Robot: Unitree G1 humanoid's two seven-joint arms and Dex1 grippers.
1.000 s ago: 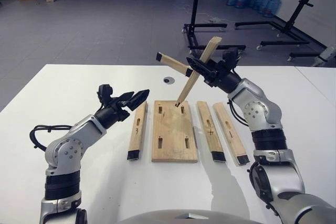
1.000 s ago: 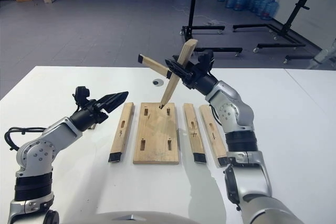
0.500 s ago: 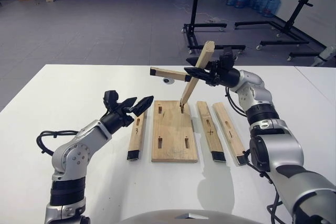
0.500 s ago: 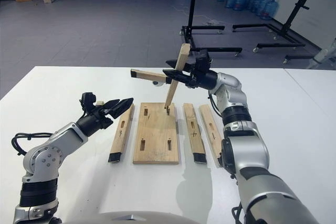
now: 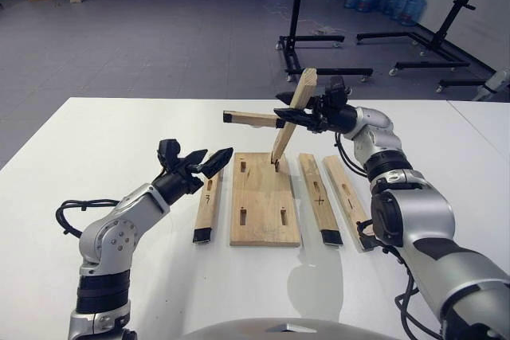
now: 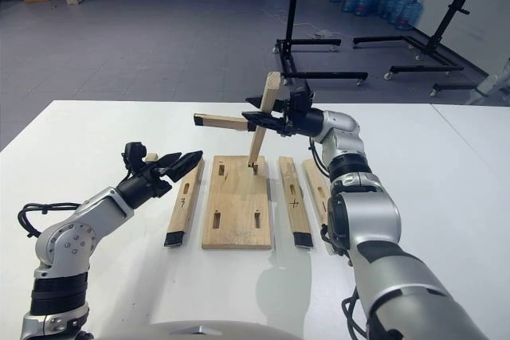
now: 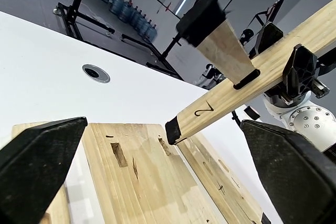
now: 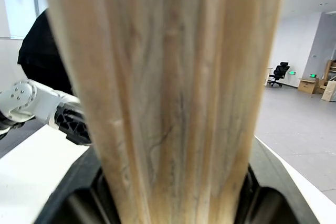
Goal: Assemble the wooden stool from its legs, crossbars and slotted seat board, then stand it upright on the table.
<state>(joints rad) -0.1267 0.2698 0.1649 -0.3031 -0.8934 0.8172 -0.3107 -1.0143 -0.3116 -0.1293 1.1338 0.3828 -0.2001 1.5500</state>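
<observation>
Black-tipped and clamped, my right gripper (image 5: 301,117) grasps the leg (image 5: 285,134), whose crossbar (image 5: 251,118) juts sideways. The leg's lower tip (image 7: 175,129) sits at a far slot (image 7: 164,147) of the seat board (image 5: 263,206), which lies flat on the table (image 5: 119,133). I'd stand the leg straighter before pressing down. My left gripper (image 5: 209,159) hangs spread beside the board. Its wrist camera shows tip and slot close up, apparently unseated; from the head views I can't judge that.

Silver-grey jointed arms (image 5: 119,232) carry black cables (image 5: 67,214) and pointed black tools (image 5: 217,153).
</observation>
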